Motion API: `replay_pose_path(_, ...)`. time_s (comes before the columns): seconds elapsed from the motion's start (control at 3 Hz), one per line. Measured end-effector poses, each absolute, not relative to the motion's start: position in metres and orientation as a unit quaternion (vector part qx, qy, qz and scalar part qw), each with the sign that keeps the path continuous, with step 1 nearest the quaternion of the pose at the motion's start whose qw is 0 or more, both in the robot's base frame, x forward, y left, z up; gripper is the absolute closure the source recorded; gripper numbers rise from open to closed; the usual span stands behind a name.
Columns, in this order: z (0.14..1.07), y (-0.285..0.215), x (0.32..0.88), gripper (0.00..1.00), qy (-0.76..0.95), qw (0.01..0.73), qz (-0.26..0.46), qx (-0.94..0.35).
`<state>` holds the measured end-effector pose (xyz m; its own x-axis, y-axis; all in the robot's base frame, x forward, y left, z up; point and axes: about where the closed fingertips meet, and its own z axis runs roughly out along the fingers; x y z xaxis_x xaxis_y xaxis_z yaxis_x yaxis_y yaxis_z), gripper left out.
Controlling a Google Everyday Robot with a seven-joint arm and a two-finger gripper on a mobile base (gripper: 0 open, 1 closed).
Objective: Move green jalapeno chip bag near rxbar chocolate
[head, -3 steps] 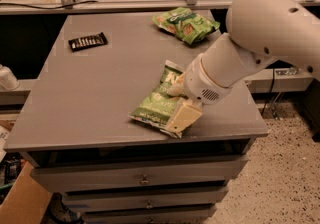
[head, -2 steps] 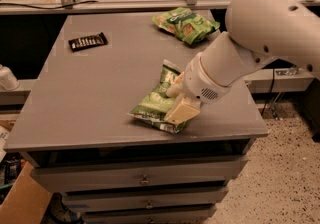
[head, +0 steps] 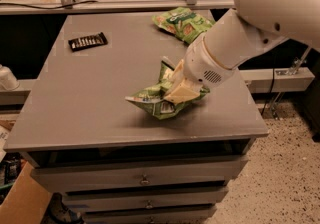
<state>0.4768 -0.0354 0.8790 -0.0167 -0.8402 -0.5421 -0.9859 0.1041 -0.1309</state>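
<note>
The gripper (head: 176, 84) is seen low over the right half of the grey table (head: 95, 103), at the end of the thick white arm (head: 250, 28) that is brought in from the upper right. The green jalapeno chip bag (head: 159, 102) is pinched between the two pale fingers (head: 184, 93), one of which is pressed on its near side and the other set against its far side. The bag is crumpled and bunched up around the grip. Its lower left corner is spread out towards the table's front edge, and whether that corner is resting on the surface cannot be told. The rxbar chocolate (head: 88, 41) is found flat on the far left part of the table, well apart from the held bag, with its row of pale lettering turned up. A second, brighter green bag (head: 181, 22) is laid near the back edge, just beyond the arm. Below the tabletop, drawers (head: 145, 179) with small knobs are shown. A cardboard box (head: 20, 203) is glimpsed at the lower left, and a speckled floor (head: 285, 178) is seen on the right.
</note>
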Motion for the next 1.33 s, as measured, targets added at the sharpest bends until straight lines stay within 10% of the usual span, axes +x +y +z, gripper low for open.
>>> replay_pose_path(1.33,0.925,0.001,0.538,1.00,0.647,0.353,0.171,-0.654)
